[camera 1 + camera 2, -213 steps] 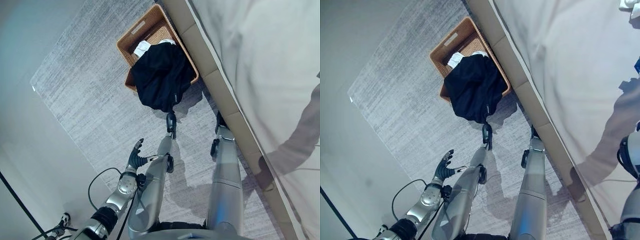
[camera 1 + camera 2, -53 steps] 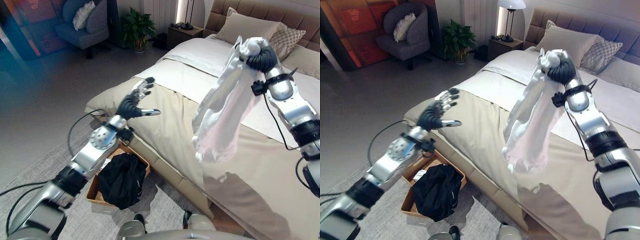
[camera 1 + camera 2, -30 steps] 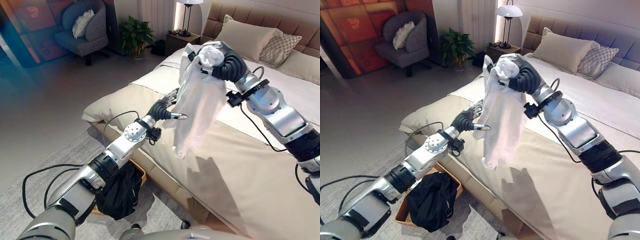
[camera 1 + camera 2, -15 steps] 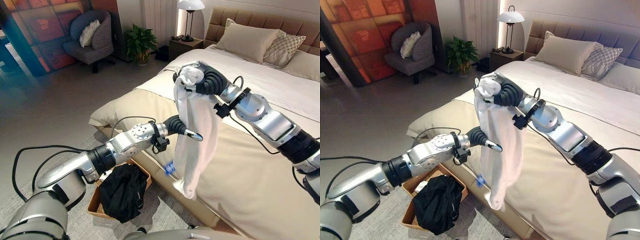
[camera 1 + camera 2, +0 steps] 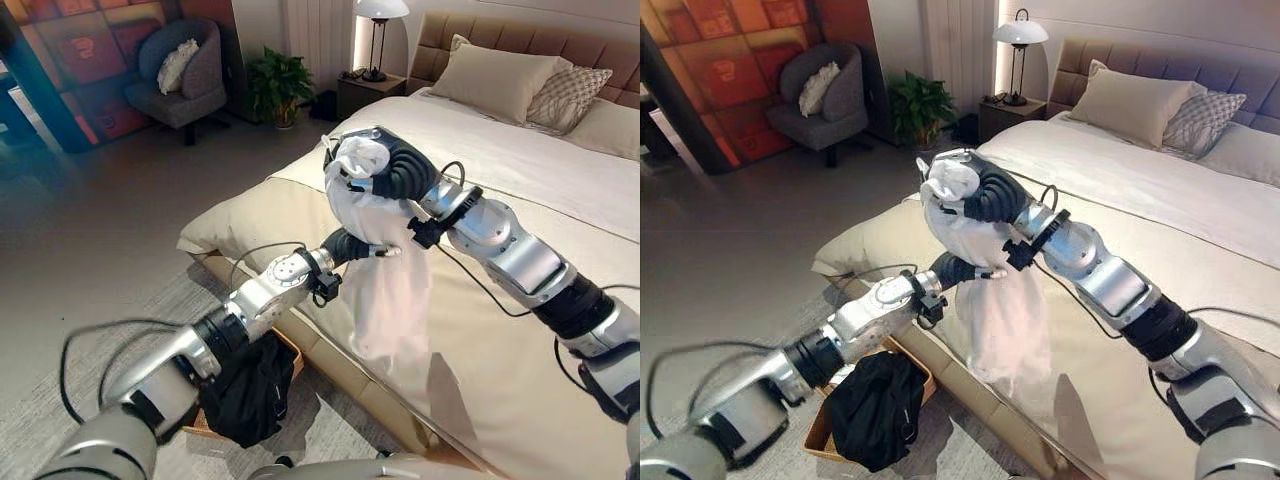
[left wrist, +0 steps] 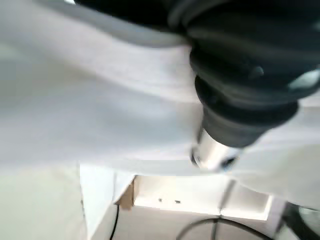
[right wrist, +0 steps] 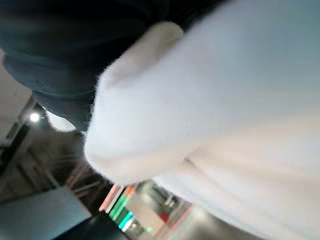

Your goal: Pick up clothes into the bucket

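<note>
- A white garment (image 5: 385,270) was gripped in the clenched right hand (image 5: 385,168) and hung above the near edge of the bed (image 5: 520,330).
- The left hand (image 5: 350,246) was held against the hanging cloth at about 9 o'clock of it; whether its fingers were curled or straight could not be told.
- A wicker basket (image 5: 818,432) stood on the rug (image 5: 60,420) at about 7 o'clock of the garment, beside the bed.
- A black garment (image 5: 872,408) was draped over the basket's rim.
</note>
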You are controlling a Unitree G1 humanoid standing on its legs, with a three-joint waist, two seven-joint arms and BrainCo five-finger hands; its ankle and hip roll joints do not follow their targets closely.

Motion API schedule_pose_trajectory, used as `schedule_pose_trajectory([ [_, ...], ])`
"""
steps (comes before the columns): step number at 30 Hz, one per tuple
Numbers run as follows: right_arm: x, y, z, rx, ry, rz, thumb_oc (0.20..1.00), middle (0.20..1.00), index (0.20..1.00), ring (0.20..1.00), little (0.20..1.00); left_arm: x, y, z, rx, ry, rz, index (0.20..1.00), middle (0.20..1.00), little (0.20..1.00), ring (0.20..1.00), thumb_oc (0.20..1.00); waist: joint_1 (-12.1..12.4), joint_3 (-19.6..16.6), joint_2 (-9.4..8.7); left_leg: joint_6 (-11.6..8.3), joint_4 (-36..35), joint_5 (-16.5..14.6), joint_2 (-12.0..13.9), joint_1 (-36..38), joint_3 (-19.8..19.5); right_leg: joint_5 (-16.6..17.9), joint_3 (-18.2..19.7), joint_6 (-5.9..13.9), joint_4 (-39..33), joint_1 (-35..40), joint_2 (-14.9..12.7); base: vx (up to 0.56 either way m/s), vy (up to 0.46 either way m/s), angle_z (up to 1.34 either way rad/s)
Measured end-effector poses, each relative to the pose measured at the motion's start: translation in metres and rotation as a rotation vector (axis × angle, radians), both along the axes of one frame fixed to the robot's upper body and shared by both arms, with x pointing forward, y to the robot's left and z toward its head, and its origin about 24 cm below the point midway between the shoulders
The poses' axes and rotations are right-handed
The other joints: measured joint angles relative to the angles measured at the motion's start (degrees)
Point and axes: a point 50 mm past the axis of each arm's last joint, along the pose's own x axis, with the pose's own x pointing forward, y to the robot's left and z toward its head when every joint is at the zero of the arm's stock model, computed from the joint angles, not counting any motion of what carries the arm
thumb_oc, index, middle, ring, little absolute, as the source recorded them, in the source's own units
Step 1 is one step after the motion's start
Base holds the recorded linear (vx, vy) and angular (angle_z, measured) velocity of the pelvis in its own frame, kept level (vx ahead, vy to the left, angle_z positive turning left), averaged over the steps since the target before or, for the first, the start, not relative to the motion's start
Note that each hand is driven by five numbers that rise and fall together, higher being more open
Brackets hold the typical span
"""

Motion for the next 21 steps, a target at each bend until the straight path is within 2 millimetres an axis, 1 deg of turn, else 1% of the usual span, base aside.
schedule_pose_trajectory([
  [2,-0.001,-0.004,-0.003,0.03,0.016,-0.01,1.0,1.0,1.0,1.0,1.0,-0.004,0.003,-0.01,-0.025,0.046,0.027,0.2,0.2,0.2,0.2,0.2,0.0,-0.01,0.0,0.01,-0.19,0.01,-0.01,0.08,0.01,-0.02,-0.08,-0.03,-0.17,0.05,0.03,0.02,0.004,0.01],
  [5,-0.001,-0.01,-0.007,0.06,0.036,-0.033,1.0,1.0,1.0,1.0,1.0,-0.009,0.007,-0.02,-0.048,0.101,0.044,0.2,0.2,0.2,0.2,0.2,0.05,-0.01,0.01,0.01,-0.39,0.01,-0.02,0.24,0.06,-0.01,-0.09,-0.02,-0.47,0.22,0.05,0.0,0.0,0.0],
  [7,-0.001,-0.015,-0.007,0.079,0.044,-0.049,1.0,1.0,1.0,1.0,1.0,-0.011,0.014,-0.026,-0.064,0.134,0.078,0.2,0.2,0.2,0.2,0.2,-0.02,-0.02,0.01,0.01,-0.48,0.01,-0.01,0.32,0.13,-0.01,-0.08,-0.01,-0.58,0.28,0.07,0.0,0.0,0.0],
  [8,-0.001,-0.025,-0.008,0.118,0.052,-0.079,1.0,1.0,1.0,1.0,1.0,-0.013,0.022,-0.032,-0.071,0.156,0.107,0.2,0.2,0.2,0.2,0.2,0.15,-0.02,0.01,0.02,-0.56,0.01,0.0,0.44,0.12,-0.01,-0.08,-0.01,-0.68,0.38,0.1,0.0,0.0,0.0],
  [9,-0.001,-0.03,-0.009,0.138,0.058,-0.1,1.0,1.0,1.0,1.0,1.0,-0.015,0.028,-0.036,-0.075,0.169,0.13,0.2,0.2,0.2,0.2,0.2,0.17,-0.02,0.01,0.02,-0.58,0.01,0.0,0.52,0.13,-0.02,-0.08,-0.01,-0.79,0.49,0.1,0.0,0.0,0.0],
  [10,-0.001,-0.039,-0.01,0.174,0.07,-0.137,1.0,1.0,1.0,1.0,1.0,-0.018,0.036,-0.044,-0.072,0.199,0.17,0.2,0.2,0.2,0.2,0.2,0.12,-0.02,0.02,0.02,-0.66,0.01,-0.02,0.83,0.14,-0.01,-0.11,-0.01,-1.17,0.97,0.11,0.0,0.0,0.0],
  [11,-0.002,-0.043,-0.012,0.187,0.076,-0.151,1.0,1.0,1.0,1.0,1.0,-0.02,0.046,-0.049,-0.063,0.214,0.203,0.2,0.2,0.2,0.2,0.2,0.18,-0.01,0.04,0.01,-0.72,0.01,-0.03,0.96,0.12,-0.01,-0.2,0.01,-1.5,1.33,0.15,0.0,0.0,0.0],
  [12,-0.004,-0.048,-0.014,0.202,0.08,-0.165,1.0,1.0,1.0,1.0,1.0,-0.022,0.052,-0.052,-0.075,0.226,0.228,0.2,0.2,0.2,0.2,0.2,0.33,-0.02,0.04,0.01,-0.8,0.01,-0.02,1.0,0.1,-0.01,-0.24,0.02,-1.54,1.39,0.17,0.02,-0.004,0.04],
  [14,-0.01,-0.067,-0.029,0.245,0.126,-0.24,1.0,1.0,1.0,1.0,1.0,-0.029,0.079,-0.064,-0.094,0.27,0.349,0.2,0.2,0.2,0.2,0.2,0.61,-0.01,0.05,0.02,-1.29,0.05,-0.02,1.15,0.01,0.01,-0.61,0.01,-2.04,1.68,0.24,0.02,-0.01,0.07],
  [15,-0.011,-0.072,-0.035,0.261,0.143,-0.26,1.0,1.0,1.0,1.0,1.0,-0.031,0.086,-0.067,-0.099,0.28,0.376,0.2,0.2,0.2,0.2,0.2,0.75,-0.01,0.05,0.02,-1.31,0.05,-0.02,1.21,-0.05,0.0,-0.72,0.02,-2.22,1.88,0.25,0.02,-0.013,0.05],
  [16,-0.015,-0.082,-0.05,0.303,0.199,-0.311,1.0,1.0,1.0,1.0,1.0,-0.037,0.101,-0.074,-0.108,0.304,0.451,0.2,0.2,0.2,0.2,0.2,1.22,0.01,0.05,0.02,-1.65,0.05,-0.05,1.84,-0.03,-0.02,-0.78,0.03,-2.48,2.39,0.25,0.01,-0.011,0.03],
  [17,-0.016,-0.084,-0.055,0.306,0.216,-0.323,1.0,1.0,1.0,1.0,1.0,-0.037,0.106,-0.074,-0.095,0.303,0.464,0.2,0.2,0.2,0.2,0.2,1.44,0.02,0.17,0.02,-1.73,0.05,-0.09,1.82,-0.09,-0.2,-0.81,0.28,-2.47,2.41,0.23,0.02,-0.016,0.05],
  [19,-0.026,-0.103,-0.083,0.418,0.304,-0.429,1.0,1.0,1.0,1.0,1.0,-0.043,0.136,-0.075,-0.142,0.297,0.607,0.2,0.2,0.2,0.2,0.2,1.58,0.11,0.11,0.02,-1.91,0.04,-0.18,1.94,-0.71,-0.35,-1.23,0.47,-2.7,2.89,0.22,0.02,-0.019,0.1],
  [20,-0.027,-0.106,-0.089,0.421,0.325,-0.449,1.0,1.0,1.0,1.0,1.0,-0.044,0.142,-0.075,-0.143,0.296,0.635,0.2,0.2,0.2,0.2,0.2,1.57,0.12,0.13,0.02,-1.93,0.04,-0.23,1.95,-0.78,-0.36,-1.43,0.49,-2.8,3.03,0.19,0.01,-0.015,0.13],
  [21,-0.031,-0.117,-0.103,0.426,0.369,-0.507,1.0,1.0,1.0,1.0,1.0,-0.045,0.155,-0.072,-0.138,0.274,0.692,0.2,0.2,0.2,0.2,0.2,1.65,0.18,0.25,0.01,-2.17,0.05,-0.34,1.98,-0.94,-0.39,-1.81,0.54,-2.91,3.22,0.08,0.01,-0.008,0.13],
])
